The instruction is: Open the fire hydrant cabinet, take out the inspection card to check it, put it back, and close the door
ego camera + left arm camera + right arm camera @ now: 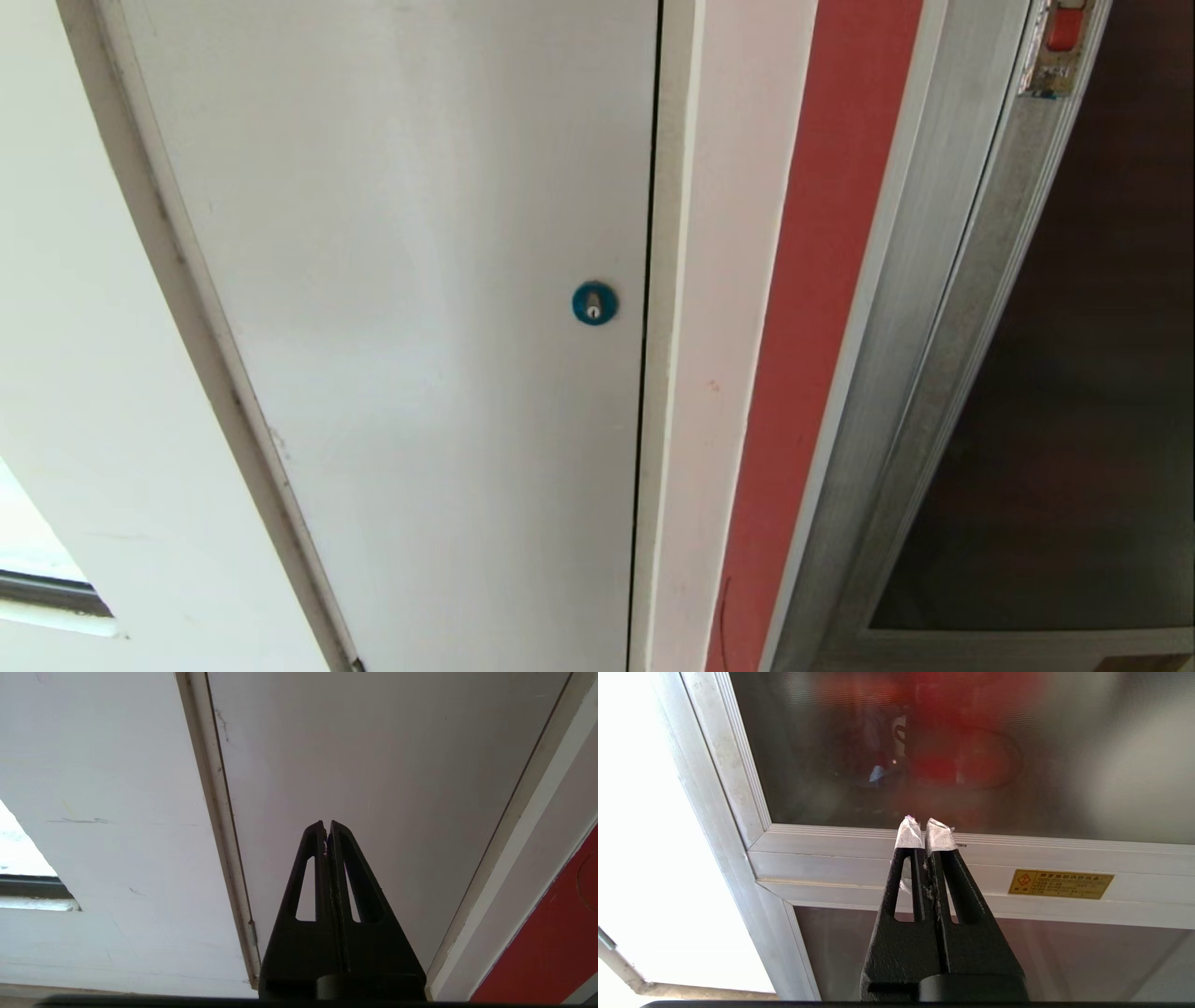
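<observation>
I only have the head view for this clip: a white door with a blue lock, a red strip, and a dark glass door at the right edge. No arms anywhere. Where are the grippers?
Observer: The right gripper hangs in front of the glass door, at its lower aluminium rail, jaws shut and empty.
Operator: And the left one?
Observer: The left gripper faces the white door, also shut, holding nothing.
Operator: Can anything be made out behind the glass?
Observer: From the right wrist, only blurred red shapes; no inspection card can be told apart.
Operator: Anything below that door?
Observer: A second dark panel, with a small yellow label plate on the rail above it.
</observation>
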`<state>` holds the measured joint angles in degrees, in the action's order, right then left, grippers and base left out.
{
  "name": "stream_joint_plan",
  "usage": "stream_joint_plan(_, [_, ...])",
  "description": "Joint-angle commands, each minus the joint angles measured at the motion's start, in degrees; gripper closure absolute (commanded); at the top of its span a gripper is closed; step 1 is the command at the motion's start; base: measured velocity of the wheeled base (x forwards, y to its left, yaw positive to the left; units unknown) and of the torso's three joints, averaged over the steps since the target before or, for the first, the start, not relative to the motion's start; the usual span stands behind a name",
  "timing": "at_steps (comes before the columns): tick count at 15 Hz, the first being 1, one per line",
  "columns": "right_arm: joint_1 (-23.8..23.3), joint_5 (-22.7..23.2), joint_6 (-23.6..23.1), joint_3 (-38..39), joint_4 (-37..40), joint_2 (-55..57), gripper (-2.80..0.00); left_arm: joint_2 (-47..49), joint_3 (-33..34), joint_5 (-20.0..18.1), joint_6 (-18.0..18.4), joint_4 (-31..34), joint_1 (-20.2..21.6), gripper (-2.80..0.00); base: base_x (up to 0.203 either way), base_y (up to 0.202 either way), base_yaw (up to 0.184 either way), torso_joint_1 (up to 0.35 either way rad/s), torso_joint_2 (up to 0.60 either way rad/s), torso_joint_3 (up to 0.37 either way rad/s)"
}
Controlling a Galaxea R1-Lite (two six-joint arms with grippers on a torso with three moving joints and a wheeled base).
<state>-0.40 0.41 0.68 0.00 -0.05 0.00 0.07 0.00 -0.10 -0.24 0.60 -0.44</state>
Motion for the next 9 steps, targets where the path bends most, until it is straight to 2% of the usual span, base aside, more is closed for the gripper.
stream_joint_plan(1, [0.02, 0.02, 0.02, 0.00, 0.02, 0.09, 0.00, 0.01, 0.00, 0.01, -0.02, -0.02, 0.00, 0.00, 0.000, 0.000, 0.000, 0.000, 0.00, 0.000])
stream_joint_plan(9, [0.05, 0.11, -0.16, 0.00, 0.05, 0.09, 0.00, 0.01, 0.00, 0.01, -0.02, 0.02, 0.00, 0.00, 0.000, 0.000, 0.000, 0.000, 0.00, 0.000])
